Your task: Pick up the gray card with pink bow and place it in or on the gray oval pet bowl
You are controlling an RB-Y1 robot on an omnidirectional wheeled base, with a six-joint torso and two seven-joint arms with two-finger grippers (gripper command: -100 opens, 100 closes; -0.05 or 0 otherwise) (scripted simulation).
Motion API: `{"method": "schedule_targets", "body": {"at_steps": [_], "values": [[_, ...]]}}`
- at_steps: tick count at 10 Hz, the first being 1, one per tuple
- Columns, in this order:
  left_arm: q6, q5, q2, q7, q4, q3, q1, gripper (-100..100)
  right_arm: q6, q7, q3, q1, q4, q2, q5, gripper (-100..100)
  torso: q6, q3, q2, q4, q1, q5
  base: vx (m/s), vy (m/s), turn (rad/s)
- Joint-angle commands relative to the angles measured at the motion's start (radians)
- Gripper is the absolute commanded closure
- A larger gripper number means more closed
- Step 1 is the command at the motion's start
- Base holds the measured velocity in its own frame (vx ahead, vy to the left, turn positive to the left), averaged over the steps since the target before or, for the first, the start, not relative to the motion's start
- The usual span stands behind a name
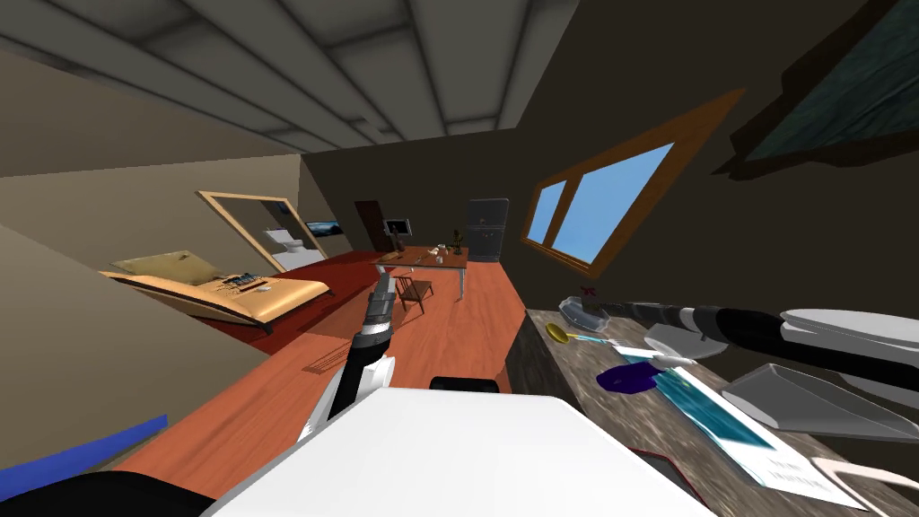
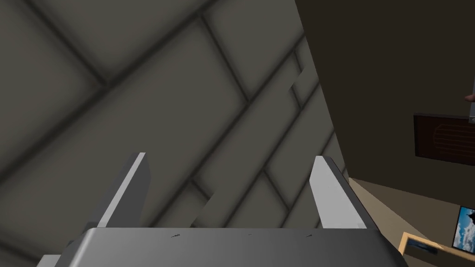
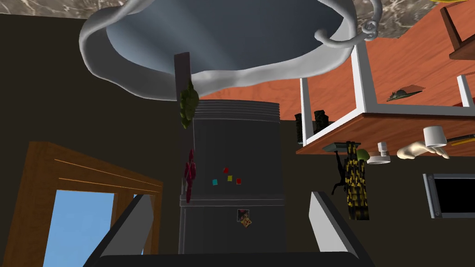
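My right gripper (image 3: 230, 195) hangs over the counter (image 1: 556, 377), fingers spread, nothing between them. The card (image 3: 182, 69) seems to stand on edge in the bowl (image 3: 259, 32), its bow (image 3: 189, 174) toward the gripper, so I judge this is the let-go. I'd back the hand straight out along its fingers, with no sideways drift, lest a blade tip the card. My left gripper (image 2: 230, 156), raised aside, is spread too.

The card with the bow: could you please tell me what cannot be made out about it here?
- Card, with its pink bow: edge-on in the right wrist view, so its face is hidden.
- Its far end: inside the bowl or in front of its rim, unclear.
- Bowl: cut off by that view's edge.
- Head view: card too small.
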Motion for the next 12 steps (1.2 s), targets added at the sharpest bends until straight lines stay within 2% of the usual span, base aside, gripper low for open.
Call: {"method": "schedule_targets", "body": {"at_steps": [1, 4, 5, 6, 7, 12], "values": [[0.0, 0.0, 0.0, 0.0, 0.0, 0.0, 0.0, 0, -0.043, 0.012, -0.015, 0.0, 0.003, -0.018, -0.004, -100, 0.0, 0.0, 0.0, 0.0, 0.0, 0.0, 0.136, 0.064, -0.24], [0.0, 0.0, 0.0, 0.0, 0.0, 0.0, 0.0, 0, -0.106, 0.025, -0.033, -0.008, -0.004, -0.052, -0.006, -100, 0.0, 0.003, 0.004, 0.001, -0.002, 0.0, 0.104, 0.041, -0.254], [0.0, 0.0, 0.0, 0.0, 0.0, 0.0, 0.0, 0, -0.106, 0.025, -0.033, -0.008, -0.004, -0.052, -0.006, -100, 0.0, 0.002, 0.004, 0.001, -0.002, 0.0, 0.086, 0.037, -0.062], [0.0, 0.0, 0.0, 0.0, 0.0, 0.0, 0.0, 0, -0.109, 0.019, -0.02, -0.026, 0.007, -0.046, 0.004, -100, -0.001, 0.003, 0.005, 0.001, -0.002, -0.001, 0.031, 0.013, 0.005], [0.0, 0.0, 0.0, 0.0, 0.0, 0.0, 0.0, 0, -0.11, 0.021, -0.022, -0.024, 0.006, -0.047, 0.002, 0, -0.001, 0.004, 0.007, 0.001, -0.004, -0.001, 0.007, 0.003, 0.0], [0.0, 0.0, 0.0, 0.0, 0.0, 0.0, -0.001, 0, -0.11, 0.02, -0.022, -0.025, 0.006, -0.047, 0.002, 0, 0.0, 0.006, 0.011, 0.002, -0.005, -0.002, 0.0, 0.0, 0.0]]}}
